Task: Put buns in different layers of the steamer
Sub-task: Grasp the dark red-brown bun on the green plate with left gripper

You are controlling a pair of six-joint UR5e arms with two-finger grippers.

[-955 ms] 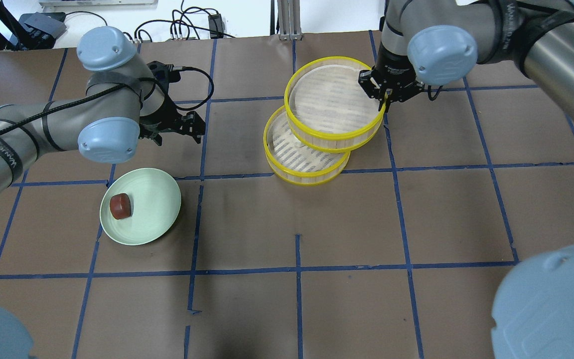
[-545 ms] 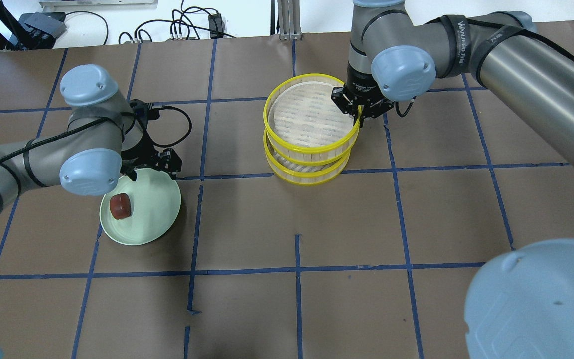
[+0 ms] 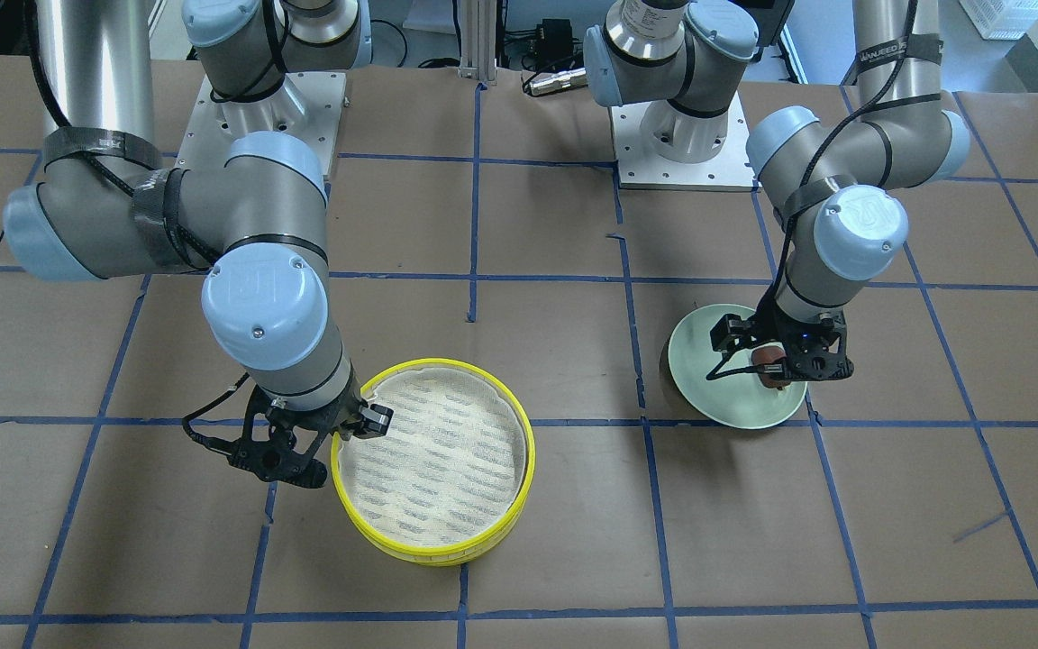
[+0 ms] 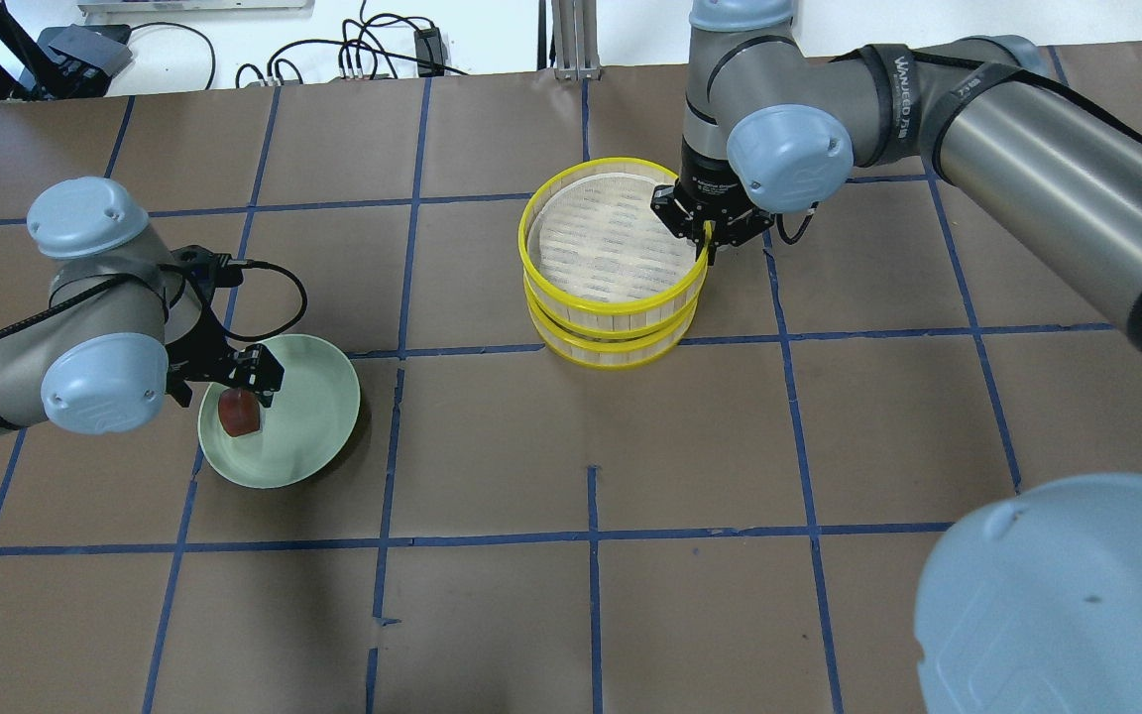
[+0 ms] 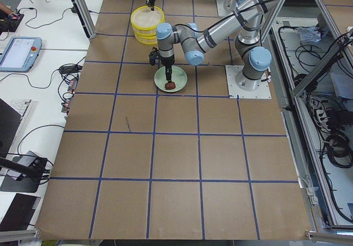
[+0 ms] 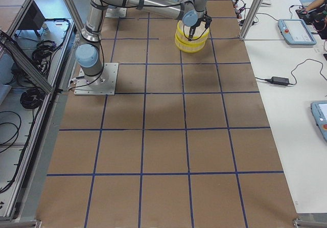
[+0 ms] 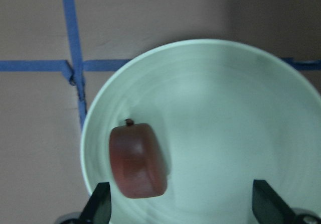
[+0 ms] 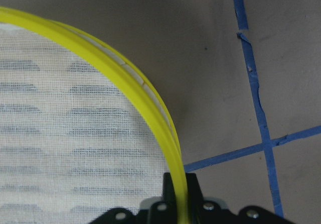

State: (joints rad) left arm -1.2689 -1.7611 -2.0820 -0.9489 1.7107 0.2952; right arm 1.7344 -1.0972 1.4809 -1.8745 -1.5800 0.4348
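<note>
The steamer's top tray [image 4: 601, 238] sits stacked on the lower tray [image 4: 611, 345], both with yellow rims. My right gripper [image 4: 707, 238] is shut on the top tray's rim, as the right wrist view [image 8: 178, 194] shows, one finger on each side of the yellow edge [image 8: 135, 88]. The dark reddish-brown bun [image 4: 239, 415] lies on the pale green plate [image 4: 308, 421]. My left gripper [image 4: 234, 395] hangs open just above it; in the left wrist view the bun [image 7: 138, 158] lies by the left finger [image 7: 102, 204]. The white bun is hidden.
The table is brown paper with a blue tape grid [image 4: 591, 535]. The plate [image 3: 717, 397] and steamer [image 3: 438, 451] stand about one grid square apart. Cables and equipment [image 4: 363, 50] lie beyond the table's far edge.
My right gripper has carried the top tray left and toward the robot until it sits squarely over the lower tray. My left gripper has moved down from behind the plate to over the brown bun.
</note>
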